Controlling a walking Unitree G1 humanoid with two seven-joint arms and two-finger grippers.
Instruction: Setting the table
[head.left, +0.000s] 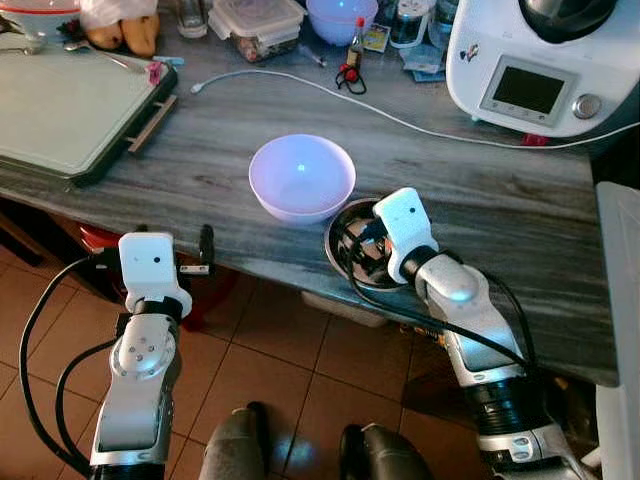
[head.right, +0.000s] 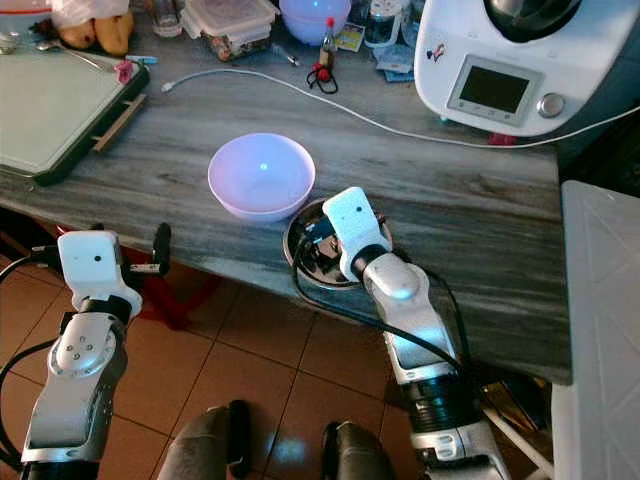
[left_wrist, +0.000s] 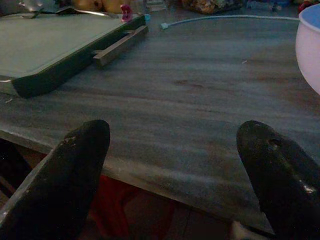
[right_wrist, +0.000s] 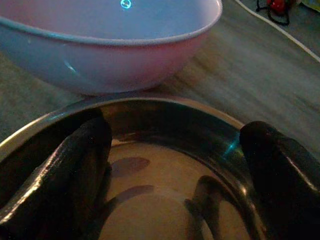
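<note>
Two open claws: left claw (head.left: 190, 252) off the grey wooden table (head.left: 480, 215), right claw (right_wrist: 175, 165) over the metal bowl (right_wrist: 165, 130).

The right tool (right_wrist: 175, 185) was seen with its two black fingers (right_wrist: 60, 175) spread wide apart, the left one over the inside of a steel bowl (right_wrist: 165, 117) and the right one at its rim. Nothing was gripped between them, and their dim reflections were seen on the bowl's shiny bottom. Just beyond the steel rim, a pale pink bowl (right_wrist: 110, 60) was seen standing upright on the grey wood-grain bench (right_wrist: 250, 85), seemingly touching that rim. Farther back on the bench, a white cable (right_wrist: 295, 42) and a small red and black object (right_wrist: 277, 6) were visible.
</note>
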